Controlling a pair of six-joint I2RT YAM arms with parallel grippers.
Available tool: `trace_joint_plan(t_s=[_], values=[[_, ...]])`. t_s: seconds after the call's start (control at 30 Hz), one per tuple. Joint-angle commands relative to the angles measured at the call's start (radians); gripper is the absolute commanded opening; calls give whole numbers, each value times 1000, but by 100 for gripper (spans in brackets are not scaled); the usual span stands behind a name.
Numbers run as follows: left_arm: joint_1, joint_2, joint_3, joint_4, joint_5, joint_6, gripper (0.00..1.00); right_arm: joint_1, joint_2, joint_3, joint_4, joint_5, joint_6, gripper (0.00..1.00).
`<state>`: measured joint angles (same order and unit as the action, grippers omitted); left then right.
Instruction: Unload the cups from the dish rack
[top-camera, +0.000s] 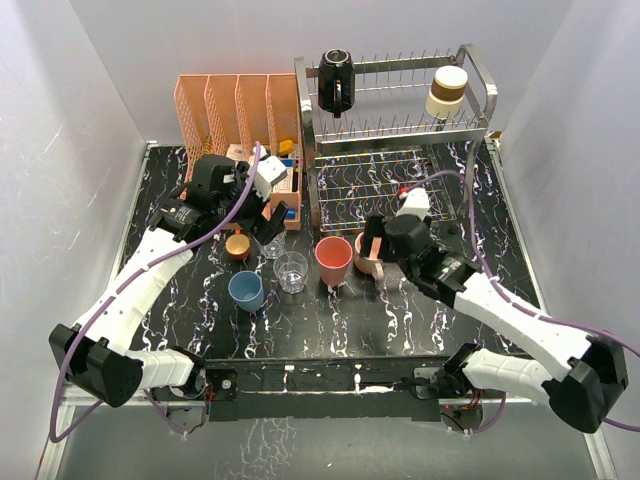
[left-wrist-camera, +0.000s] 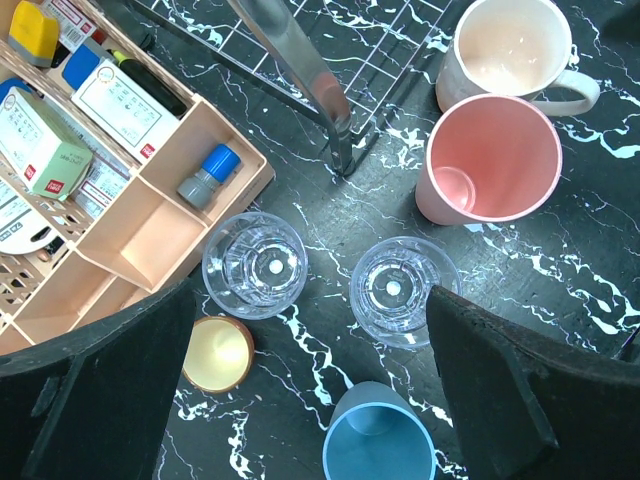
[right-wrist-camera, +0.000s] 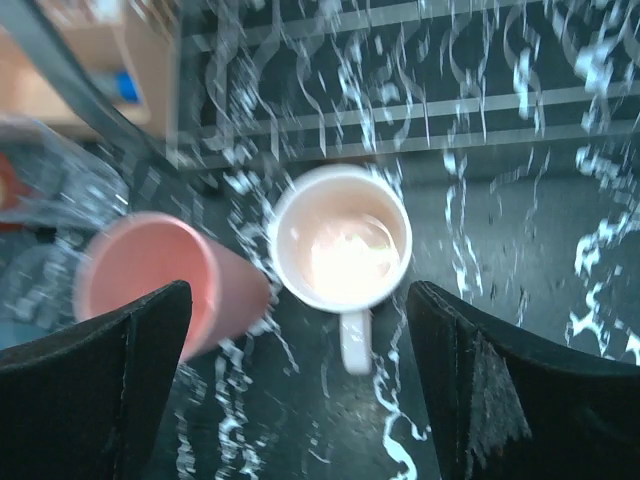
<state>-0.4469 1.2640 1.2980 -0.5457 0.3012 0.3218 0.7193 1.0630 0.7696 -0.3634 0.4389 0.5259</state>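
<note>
Atop the dish rack (top-camera: 486, 90): black mug (top-camera: 336, 82), stiff, glossy, likely breakable; I'd pinch its rim. Left fingers (left-wrist-camera: 100, 400), right fingers (right-wrist-camera: 90, 370) wide, empty.

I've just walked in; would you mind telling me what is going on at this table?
Two robot arms are unloading cups from the dish rack. Six cups stand on the table: an orange cup, a clear glass, a second clear glass, a blue tumbler, a pink tumbler and a peach mug. A black mug and a cream-and-brown cup are on the rack's top tier. The left gripper hangs open above the glasses; the right gripper is open over the peach mug. Neither holds anything.
</note>
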Motion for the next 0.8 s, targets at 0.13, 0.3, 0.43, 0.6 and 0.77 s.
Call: trace_joint_plan(t_s=[0.13, 0.3, 0.43, 0.6, 0.77], values=[[5, -28, 31, 0, 25, 7, 97, 1, 7, 538, -294, 71, -92, 96], [5, -25, 43, -6, 31, 0, 97, -18, 152, 869, -359, 109, -195, 98], [5, -30, 48, -15, 33, -4, 97, -141, 301, 1127, -389, 48, -255, 98], [5, -35, 56, -22, 41, -7, 97, -360, 501, 1434, -436, -103, -267, 98], [5, -36, 64, -29, 53, -22, 97, -440, 660, 1616, -440, -114, -282, 98]])
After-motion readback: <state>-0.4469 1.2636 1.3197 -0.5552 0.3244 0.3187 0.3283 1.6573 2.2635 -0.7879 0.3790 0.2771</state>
